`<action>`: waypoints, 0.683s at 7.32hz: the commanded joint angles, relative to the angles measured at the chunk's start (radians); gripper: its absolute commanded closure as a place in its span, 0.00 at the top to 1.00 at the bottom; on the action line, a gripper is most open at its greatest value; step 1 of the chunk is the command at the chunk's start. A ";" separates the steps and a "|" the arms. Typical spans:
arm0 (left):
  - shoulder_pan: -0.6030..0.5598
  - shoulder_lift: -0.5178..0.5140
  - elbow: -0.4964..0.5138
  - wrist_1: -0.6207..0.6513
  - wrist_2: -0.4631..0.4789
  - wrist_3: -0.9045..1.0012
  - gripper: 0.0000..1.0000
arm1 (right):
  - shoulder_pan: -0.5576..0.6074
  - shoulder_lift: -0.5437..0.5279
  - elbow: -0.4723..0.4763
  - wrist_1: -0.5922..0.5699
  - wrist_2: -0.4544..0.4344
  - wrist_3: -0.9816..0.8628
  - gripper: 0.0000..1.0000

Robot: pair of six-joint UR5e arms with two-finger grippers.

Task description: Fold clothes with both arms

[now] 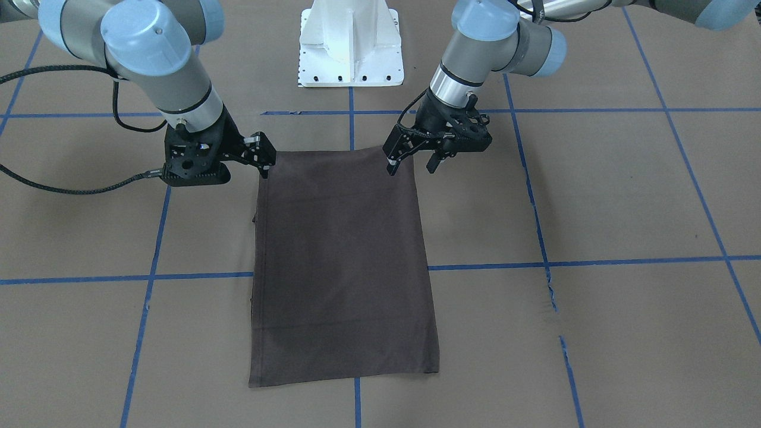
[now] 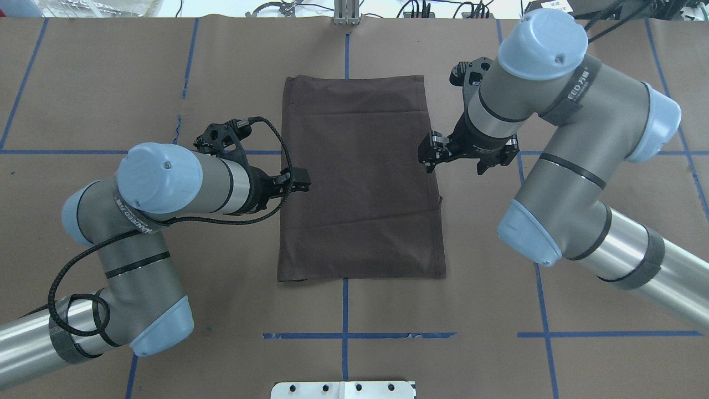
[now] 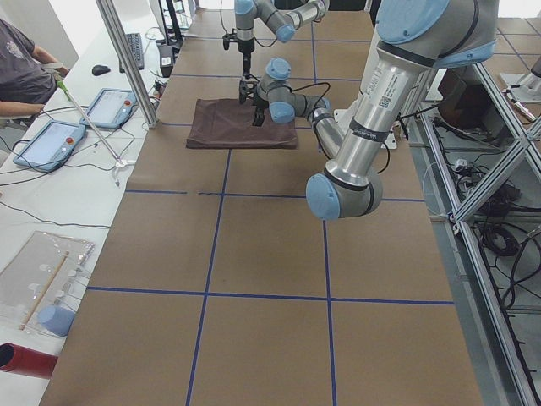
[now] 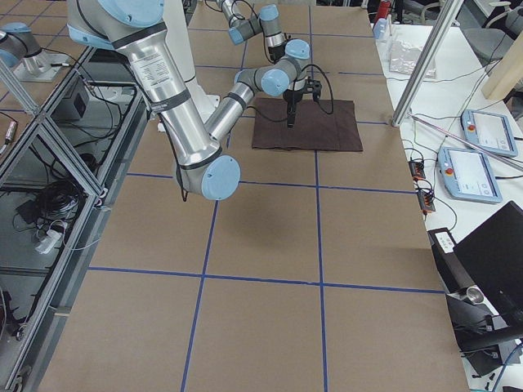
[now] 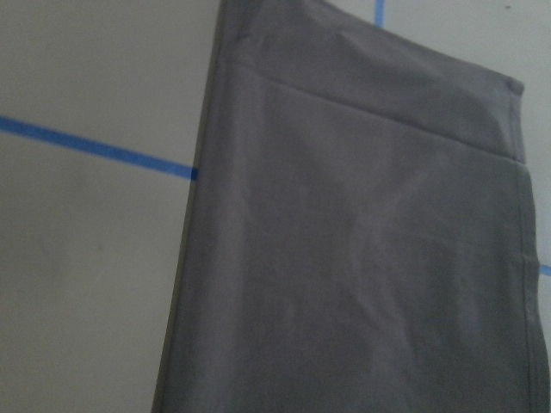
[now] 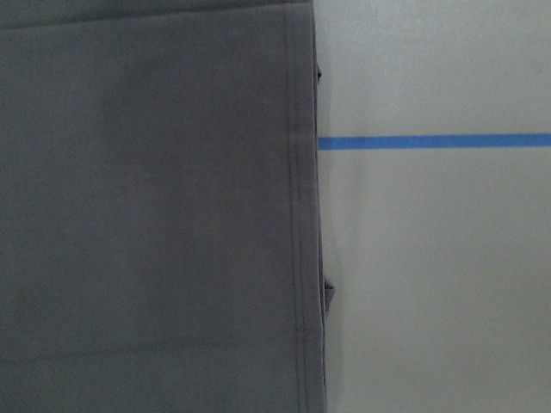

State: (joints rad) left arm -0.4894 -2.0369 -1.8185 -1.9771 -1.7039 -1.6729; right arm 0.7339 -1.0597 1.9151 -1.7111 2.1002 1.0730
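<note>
In the middle of the front-facing view we see the T-shirt (image 1: 345, 261) lying flat on the table (image 1: 594, 196), folded into a tall dark brown rectangle; faint creases cross it, and the right wrist view shows a stitched seam down one long edge. The left gripper (image 1: 410, 165) stands at its upper right corner, jaws apart, one finger over the cloth and the other over bare paper; it does not touch the cloth. In the overhead view the right gripper (image 2: 455, 162) stands at the cloth's right edge, jaws likewise spread, holding nothing. Brown paper covers the table, crossed by blue tape lines (image 1: 594, 261); a white pedestal base (image 1: 351, 53) sits at top centre. In the upper left of the left side view a person (image 3: 21, 68) sits near two tablets (image 3: 51, 144).
</note>
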 commanded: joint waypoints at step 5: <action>0.225 -0.011 0.004 0.231 0.155 -0.221 0.97 | -0.059 -0.059 0.053 0.056 -0.028 0.105 1.00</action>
State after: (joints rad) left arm -0.3049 -2.0360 -1.8174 -1.7901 -1.5570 -1.8722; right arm 0.6758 -1.1153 1.9688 -1.6617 2.0723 1.1768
